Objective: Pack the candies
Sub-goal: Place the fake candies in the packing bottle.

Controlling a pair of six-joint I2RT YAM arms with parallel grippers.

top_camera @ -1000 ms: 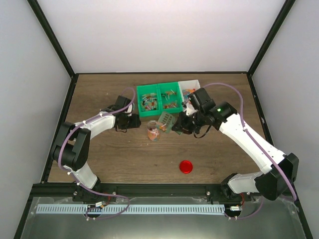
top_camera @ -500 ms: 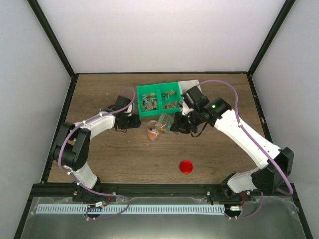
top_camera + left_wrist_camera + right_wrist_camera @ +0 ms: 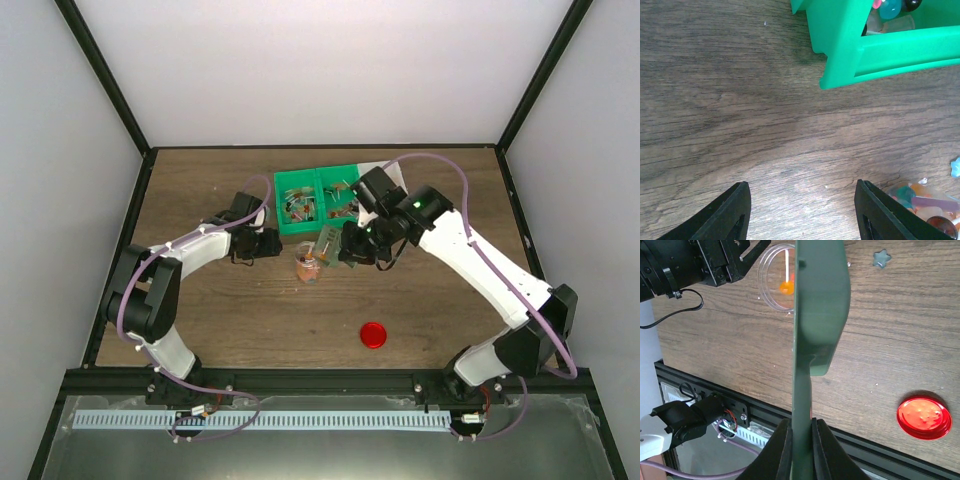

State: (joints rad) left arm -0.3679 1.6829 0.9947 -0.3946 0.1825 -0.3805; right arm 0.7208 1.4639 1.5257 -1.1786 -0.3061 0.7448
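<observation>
Candies (image 3: pixel 299 208) lie in the compartments of a green bin (image 3: pixel 319 178) at the back. A small clear jar (image 3: pixel 307 266) with a few candies stands in front of it. From above, in the right wrist view, the jar (image 3: pixel 771 275) shows an orange candy (image 3: pixel 785 287) inside. My right gripper (image 3: pixel 346 249) is shut on a small dark green tray (image 3: pixel 329 242) and holds it tilted beside the jar's rim. The tray shows edge-on (image 3: pixel 812 310) between my right gripper (image 3: pixel 801 427). My left gripper (image 3: pixel 802 210) is open and empty over bare wood, left of the jar (image 3: pixel 922 201).
The round red lid (image 3: pixel 373 334) lies on the table in front, right of centre, also in the right wrist view (image 3: pixel 923 417). A blue star-shaped sweet (image 3: pixel 882 258) lies loose on the wood. A white bin (image 3: pixel 386 169) sits behind my right arm. The green bin's corner (image 3: pixel 850 47) is close ahead of my left gripper.
My right arm has swung left with the dark green tray, bringing it closer to the jar. The left arm, jar and red lid have not moved.
</observation>
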